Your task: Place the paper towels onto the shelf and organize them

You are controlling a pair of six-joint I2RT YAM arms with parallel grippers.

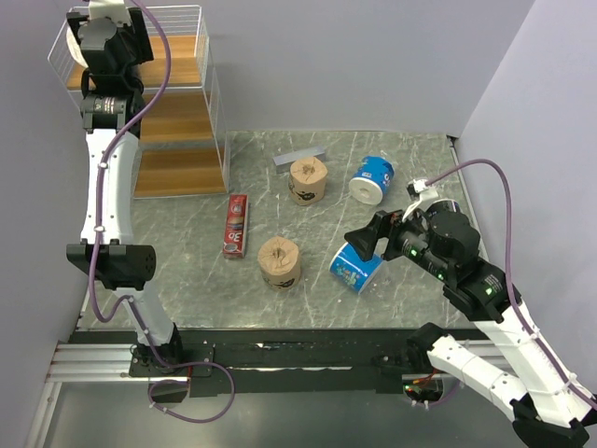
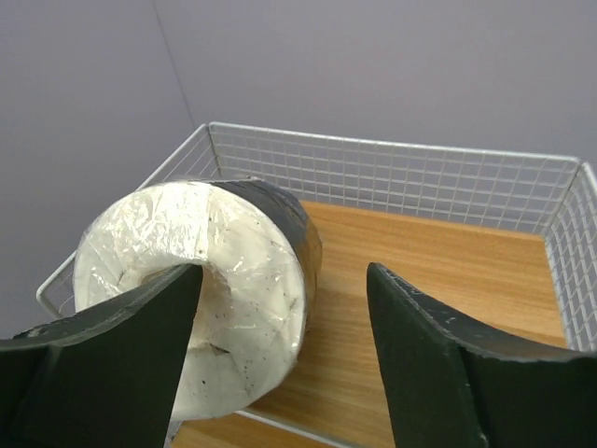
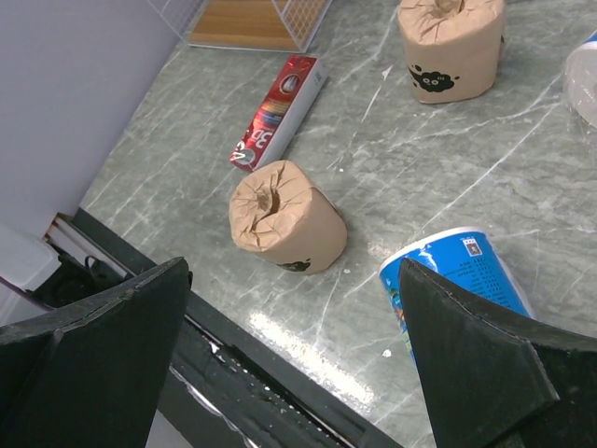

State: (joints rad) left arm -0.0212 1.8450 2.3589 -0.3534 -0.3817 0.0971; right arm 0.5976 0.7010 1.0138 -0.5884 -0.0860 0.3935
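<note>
In the left wrist view, the black roll loses its 7 o'clock part behind a finger of the left gripper and the bottom edge. From the right wrist we see one blue-and-white roll half hidden at 4 o'clock by a finger of the right gripper. A second roll (just a pale sliver) is cut off at 2 o'clock, and the shelf is cropped at 11 o'clock.

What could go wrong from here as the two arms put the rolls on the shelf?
The black roll lies on its side on the shelf's top board, one finger of the open left gripper overlapping it; pulling back might set it rolling. The blue roll lies tipped beside the open right gripper, a tan roll close by; a grab might shove it or bump the tan one.
</note>
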